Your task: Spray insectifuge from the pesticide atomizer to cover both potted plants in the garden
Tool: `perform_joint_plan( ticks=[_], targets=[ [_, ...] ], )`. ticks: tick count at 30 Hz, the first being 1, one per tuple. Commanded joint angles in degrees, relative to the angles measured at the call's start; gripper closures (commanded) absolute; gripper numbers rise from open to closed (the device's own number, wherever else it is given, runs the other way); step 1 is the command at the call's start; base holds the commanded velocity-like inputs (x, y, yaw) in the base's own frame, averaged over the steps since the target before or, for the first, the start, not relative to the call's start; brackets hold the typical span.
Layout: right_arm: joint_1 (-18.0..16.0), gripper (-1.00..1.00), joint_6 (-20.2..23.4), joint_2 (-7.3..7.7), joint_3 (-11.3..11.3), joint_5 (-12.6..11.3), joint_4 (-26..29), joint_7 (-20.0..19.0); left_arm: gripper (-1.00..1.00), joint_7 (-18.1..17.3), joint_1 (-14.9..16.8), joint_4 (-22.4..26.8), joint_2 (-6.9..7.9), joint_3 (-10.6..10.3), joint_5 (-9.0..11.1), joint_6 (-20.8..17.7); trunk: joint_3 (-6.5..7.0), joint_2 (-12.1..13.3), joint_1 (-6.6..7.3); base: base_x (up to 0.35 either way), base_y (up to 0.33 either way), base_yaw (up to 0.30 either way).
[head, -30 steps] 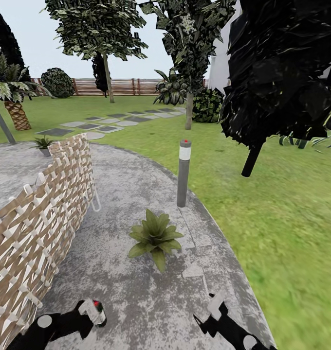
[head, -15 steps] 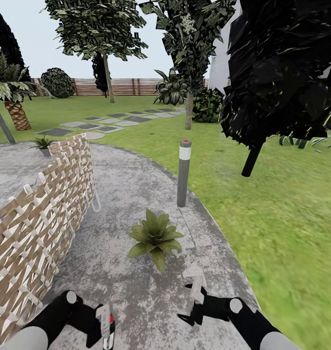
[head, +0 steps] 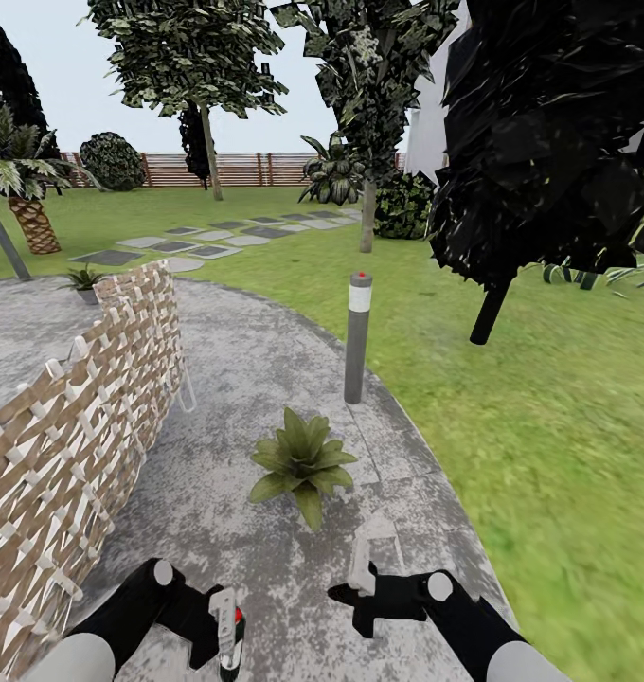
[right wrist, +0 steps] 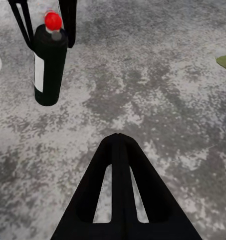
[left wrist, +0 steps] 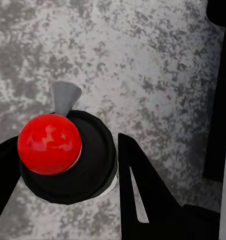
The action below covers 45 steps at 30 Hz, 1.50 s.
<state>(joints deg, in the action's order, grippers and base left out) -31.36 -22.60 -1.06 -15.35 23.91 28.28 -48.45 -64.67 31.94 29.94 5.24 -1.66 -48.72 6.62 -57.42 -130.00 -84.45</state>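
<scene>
Right wrist view shows atomizer label, left pincer gripping.

**What stays out of sight**

From the head view, the pesticide atomizer runs off the bottom edge. The wicker chair is cut by the left edge. The far potted plant is small, but its pot can be made out. The right gripper shows both fingers, shut together.

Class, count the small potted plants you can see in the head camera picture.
2: one potted plant on the patio near the grey post; another far off behind the wicker chair. Others may be hidden.
</scene>
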Motion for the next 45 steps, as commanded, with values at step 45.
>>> perform_joint_plan(
  ticks=[45],
  targets=[
    [0.0,1.0,-0.3,-2.26,0.1,0.4,2.5,-4.1,1.0,-0.2,-0.2,3.7,-9.69,0.0,0.4,1.6,-0.05,0.0,0.01,0.0,0.0,0.0]
  ],
)
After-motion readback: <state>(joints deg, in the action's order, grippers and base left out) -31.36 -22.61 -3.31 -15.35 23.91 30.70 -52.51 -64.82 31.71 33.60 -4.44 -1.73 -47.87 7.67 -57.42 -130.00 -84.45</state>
